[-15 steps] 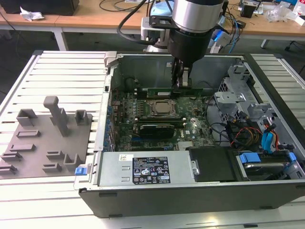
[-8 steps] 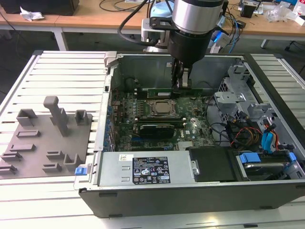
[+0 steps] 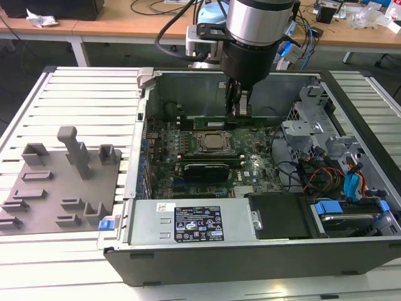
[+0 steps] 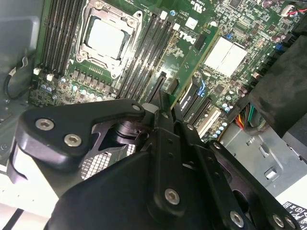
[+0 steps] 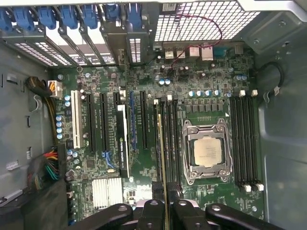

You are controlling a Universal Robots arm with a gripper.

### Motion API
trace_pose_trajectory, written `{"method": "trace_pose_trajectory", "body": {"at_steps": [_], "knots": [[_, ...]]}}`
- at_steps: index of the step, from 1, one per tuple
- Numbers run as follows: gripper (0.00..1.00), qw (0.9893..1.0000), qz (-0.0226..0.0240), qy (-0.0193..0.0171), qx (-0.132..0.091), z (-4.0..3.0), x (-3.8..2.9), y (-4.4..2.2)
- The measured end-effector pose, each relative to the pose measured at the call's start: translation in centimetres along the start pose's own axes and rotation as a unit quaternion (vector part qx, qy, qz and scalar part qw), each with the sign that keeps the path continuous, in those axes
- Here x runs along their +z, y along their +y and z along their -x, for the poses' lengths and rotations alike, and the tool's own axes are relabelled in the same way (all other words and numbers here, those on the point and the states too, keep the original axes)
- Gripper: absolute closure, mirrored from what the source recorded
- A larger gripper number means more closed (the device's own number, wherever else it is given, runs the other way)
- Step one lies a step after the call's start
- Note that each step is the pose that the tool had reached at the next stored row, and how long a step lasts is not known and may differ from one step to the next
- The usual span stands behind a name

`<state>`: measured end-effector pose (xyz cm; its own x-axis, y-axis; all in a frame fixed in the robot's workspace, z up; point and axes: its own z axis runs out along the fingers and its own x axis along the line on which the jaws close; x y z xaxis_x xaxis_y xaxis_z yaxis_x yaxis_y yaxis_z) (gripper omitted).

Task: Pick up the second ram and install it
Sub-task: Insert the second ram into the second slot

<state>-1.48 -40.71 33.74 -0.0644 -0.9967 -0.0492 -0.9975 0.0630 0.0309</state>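
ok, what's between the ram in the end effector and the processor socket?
In the first wrist view, long black memory slots lie between the second ram and the processor socket, side by side.

1. Second ram (image 3: 210, 118): long, narrow green stick with a dark chip on its face.
2. Pinched between jaws of gripper (image 3: 240, 113), standing on edge, level.
3. Extends out to either side of jaws; seen edge-on in first wrist view, second ram (image 5: 161, 153).

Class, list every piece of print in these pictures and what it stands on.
Power-supply label: print too small to read.
White logo: printed beside the slots; other board markings blurred.
Ram in the gripper: nothing readable.
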Motion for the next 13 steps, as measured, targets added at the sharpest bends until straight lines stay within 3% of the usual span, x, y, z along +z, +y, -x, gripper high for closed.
{"method": "trace_pose_trajectory", "body": {"at_steps": [3,13], "knots": [[0.86,1.0,0.0,0.0,0.0,-0.03,0.56,-0.01],[0.86,1.0,0.0,0.0,0.0,-0.05,0.87,-0.02]]}}
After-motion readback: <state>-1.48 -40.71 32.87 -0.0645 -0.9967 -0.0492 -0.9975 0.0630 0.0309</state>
